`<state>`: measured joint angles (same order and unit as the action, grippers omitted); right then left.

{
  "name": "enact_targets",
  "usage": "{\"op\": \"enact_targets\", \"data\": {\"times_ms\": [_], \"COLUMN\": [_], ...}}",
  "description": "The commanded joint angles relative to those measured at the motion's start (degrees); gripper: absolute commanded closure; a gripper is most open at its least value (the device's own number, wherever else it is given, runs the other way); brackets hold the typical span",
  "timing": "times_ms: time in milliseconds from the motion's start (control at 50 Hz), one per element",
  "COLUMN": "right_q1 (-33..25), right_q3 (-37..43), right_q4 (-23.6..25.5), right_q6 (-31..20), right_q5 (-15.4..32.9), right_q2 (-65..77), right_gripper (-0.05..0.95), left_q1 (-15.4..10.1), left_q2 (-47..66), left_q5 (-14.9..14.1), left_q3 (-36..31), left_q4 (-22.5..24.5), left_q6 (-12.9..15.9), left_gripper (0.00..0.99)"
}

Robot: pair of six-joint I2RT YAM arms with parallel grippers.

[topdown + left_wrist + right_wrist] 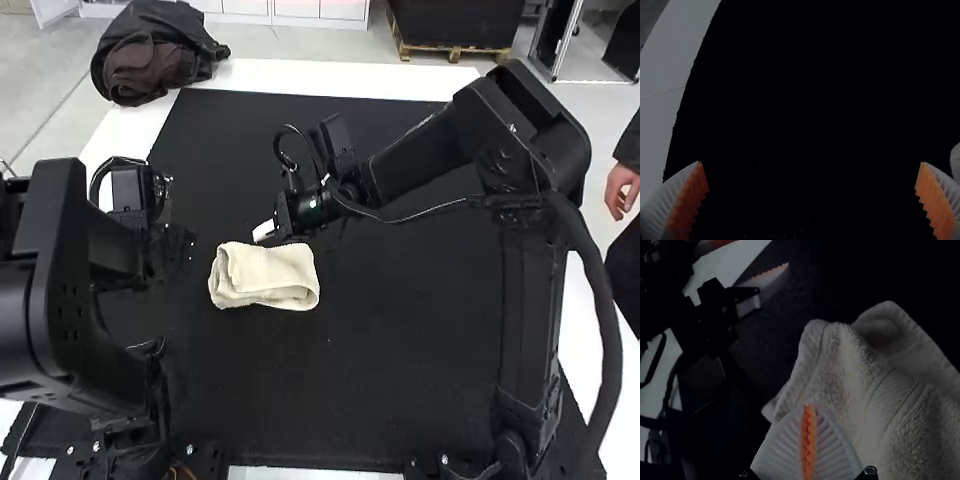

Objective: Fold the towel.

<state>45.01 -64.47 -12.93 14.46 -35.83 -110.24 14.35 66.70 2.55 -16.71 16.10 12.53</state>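
While the left pincer (172, 249) gapes wide, the folded towel (272, 272) lies just beside the right pincer (264, 231), whose fingers meet.

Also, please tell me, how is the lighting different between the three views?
High view: bright, the towel pale against the black mat; left wrist view: very dark, the mat nearly featureless; right wrist view: dim, but the towel's nap can be made out.

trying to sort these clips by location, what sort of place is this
Probably a robotics lab or workshop: two robot arms stand at a table covered by a black mat, with a folded cream towel lying between them like a practice piece.
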Motion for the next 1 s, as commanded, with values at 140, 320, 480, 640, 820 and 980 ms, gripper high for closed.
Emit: {"op": "enact_targets", "data": {"times_ms": [140, 320, 480, 640, 820, 980], "right_q1": [1.0, 1.5, 1.5, 1.7, 1.7, 1.7], "right_q3": [-0.3, -0.4, 0.0, 0.7, 2.2, 2.9], "right_q4": [-4.5, -6.8, -8.6, -11.9, -17.2, -21.3], "right_q6": [1.4, 1.7, 1.6, 1.3, 1.4, 1.0], "right_q5": [-1.1, -1.3, -1.7, -2.2, -2.8, -2.7], "right_q2": [-3.5, -6.0, -8.3, -11.5, -14.8, -18.2], "right_gripper": [0.92, 0.92, 0.92, 0.92, 0.92, 0.92], "left_q1": [0.2, 0.2, 0.2, 0.2, 0.2, 0.2], "left_q2": [-1.0, -1.0, -1.0, -1.0, -1.0, -1.0], "left_q5": [-0.6, -0.5, -0.6, -0.7, -0.9, -1.0], "left_q3": [0.2, -0.2, -0.3, -0.3, -0.3, -0.4], "left_q4": [0.4, 0.4, 0.4, 0.4, 0.5, 0.7], "left_q6": [-1.3, -1.5, -2.0, -2.9, -3.1, -3.2], "left_gripper": [0.028, 0.028, 0.028, 0.028, 0.028, 0.028]}}
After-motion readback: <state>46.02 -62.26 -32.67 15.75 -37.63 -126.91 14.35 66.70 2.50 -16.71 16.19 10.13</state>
